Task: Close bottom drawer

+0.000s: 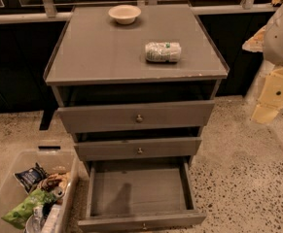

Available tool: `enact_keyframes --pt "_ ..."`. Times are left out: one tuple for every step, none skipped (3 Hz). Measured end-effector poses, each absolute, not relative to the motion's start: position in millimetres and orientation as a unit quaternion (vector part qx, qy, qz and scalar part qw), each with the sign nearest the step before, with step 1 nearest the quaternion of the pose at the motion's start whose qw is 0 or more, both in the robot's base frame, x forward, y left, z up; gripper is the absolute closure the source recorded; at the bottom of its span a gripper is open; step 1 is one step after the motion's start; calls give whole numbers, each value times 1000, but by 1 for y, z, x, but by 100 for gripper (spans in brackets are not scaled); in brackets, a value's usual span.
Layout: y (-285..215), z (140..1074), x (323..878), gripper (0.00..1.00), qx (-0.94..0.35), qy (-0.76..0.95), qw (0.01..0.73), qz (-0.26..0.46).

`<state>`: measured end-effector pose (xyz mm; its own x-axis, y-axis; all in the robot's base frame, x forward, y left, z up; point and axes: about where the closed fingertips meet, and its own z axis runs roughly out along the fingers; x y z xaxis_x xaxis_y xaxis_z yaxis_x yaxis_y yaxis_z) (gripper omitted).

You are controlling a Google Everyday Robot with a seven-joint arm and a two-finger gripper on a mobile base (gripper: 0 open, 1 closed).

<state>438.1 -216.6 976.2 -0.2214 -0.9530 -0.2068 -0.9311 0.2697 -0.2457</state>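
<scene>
Evidently the bottom drawer [138, 191] juts fully out below the front edge of the worktop [107, 52], awaiting our push, while our gripper [265, 111] hangs beyond its right edge, fully open.

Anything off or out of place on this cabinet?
Bottom drawer stands pulled far out; the upper drawers sit nearly shut. A drink can lies on its side on the cabinet top. Gripper hangs at the cabinet's right, touching nothing.
</scene>
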Motion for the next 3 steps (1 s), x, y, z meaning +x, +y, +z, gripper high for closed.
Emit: enact_keyframes --pt "-217 976 438 0 -603 781 159 -34" --pt "-225 976 433 0 -600 781 171 -34" --pt "-235 955 415 0 -606 772 189 -30"
